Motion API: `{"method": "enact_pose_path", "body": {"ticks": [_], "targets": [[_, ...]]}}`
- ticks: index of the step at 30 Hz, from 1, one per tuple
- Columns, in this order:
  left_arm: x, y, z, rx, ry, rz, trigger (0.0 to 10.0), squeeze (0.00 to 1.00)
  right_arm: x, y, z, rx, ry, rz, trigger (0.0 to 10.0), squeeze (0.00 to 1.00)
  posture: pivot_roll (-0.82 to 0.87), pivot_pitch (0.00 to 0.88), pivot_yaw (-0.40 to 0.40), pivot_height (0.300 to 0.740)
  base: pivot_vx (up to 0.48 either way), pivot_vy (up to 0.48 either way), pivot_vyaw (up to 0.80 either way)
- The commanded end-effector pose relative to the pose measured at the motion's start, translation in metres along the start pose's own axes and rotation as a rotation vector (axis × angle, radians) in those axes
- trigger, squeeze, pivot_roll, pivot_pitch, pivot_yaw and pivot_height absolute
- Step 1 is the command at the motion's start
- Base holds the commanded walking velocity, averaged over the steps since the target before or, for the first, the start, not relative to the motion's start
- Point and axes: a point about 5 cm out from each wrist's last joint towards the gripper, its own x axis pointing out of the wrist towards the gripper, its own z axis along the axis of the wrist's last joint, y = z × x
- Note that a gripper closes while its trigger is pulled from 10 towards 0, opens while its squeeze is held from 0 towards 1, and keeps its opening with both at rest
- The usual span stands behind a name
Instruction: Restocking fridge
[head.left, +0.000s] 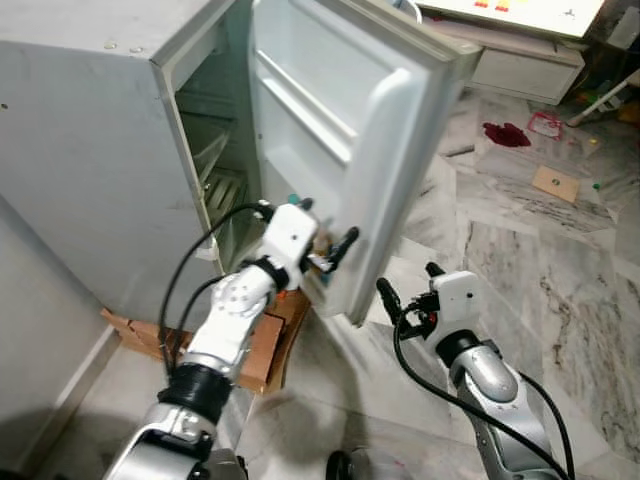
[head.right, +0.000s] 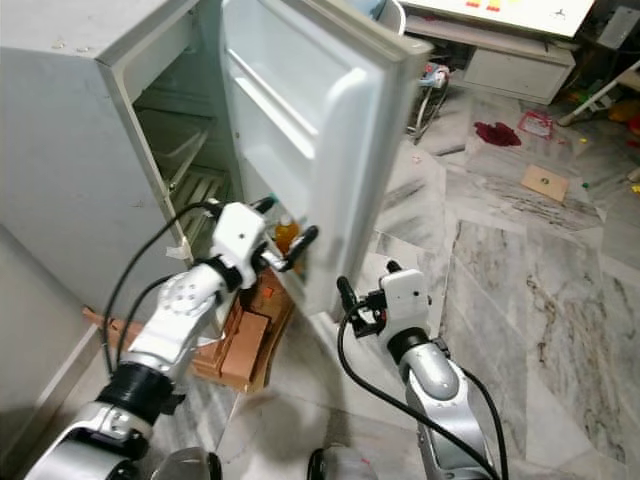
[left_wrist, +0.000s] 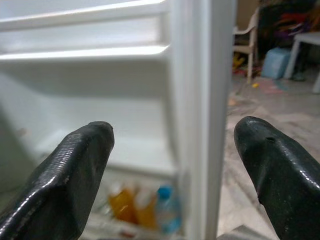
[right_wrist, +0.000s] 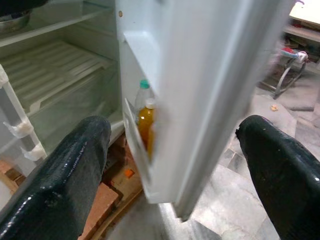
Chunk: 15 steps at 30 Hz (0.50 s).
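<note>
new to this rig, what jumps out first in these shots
The white fridge door stands open, with the left gripper open in front of its inner side. Orange and blue-capped bottles sit in the lowest door shelf. The right gripper hangs open above the marble floor.

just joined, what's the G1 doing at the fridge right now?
The robot stands at a small white fridge with its door swung open. The left tool is open, up against the inner side of the door near the bottom door shelf, where an orange bottle and a blue-capped bottle already stand. The right tool is open and empty, held just off the door's outer edge. Neither tool holds anything.
</note>
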Motion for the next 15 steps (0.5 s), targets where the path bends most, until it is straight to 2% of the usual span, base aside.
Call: {"method": "enact_pose_path", "body": {"ticks": [1, 8, 13, 15], "targets": [[-0.001, -0.006, 0.004, 0.021, -0.004, -0.019, 10.0, 0.00, -0.001, -0.004, -0.005, -0.005, 0.014, -0.035, 10.0, 0.00, 0.00, 0.037, -0.076, 0.740, 0.285, -0.382, 0.00], [-0.009, -0.001, -0.003, 0.022, 0.001, 0.034, 10.0, 0.00, 0.004, 0.002, -0.007, -0.005, 0.026, -0.050, 10.0, 0.00, 0.00, 0.031, -0.066, 0.740, 0.321, -0.352, 0.00], [-0.017, 0.002, -0.009, 0.024, 0.027, 0.038, 10.0, 0.00, 0.008, -0.010, -0.006, -0.006, 0.026, -0.112, 10.0, 0.00, -0.01, 0.025, -0.057, 0.740, 0.377, -0.292, 0.00], [-0.018, 0.002, -0.009, 0.029, 0.031, 0.037, 10.0, 0.00, 0.008, -0.012, -0.007, -0.004, 0.029, -0.111, 10.0, 0.00, -0.01, 0.025, -0.057, 0.740, 0.381, -0.287, -0.57]]}}
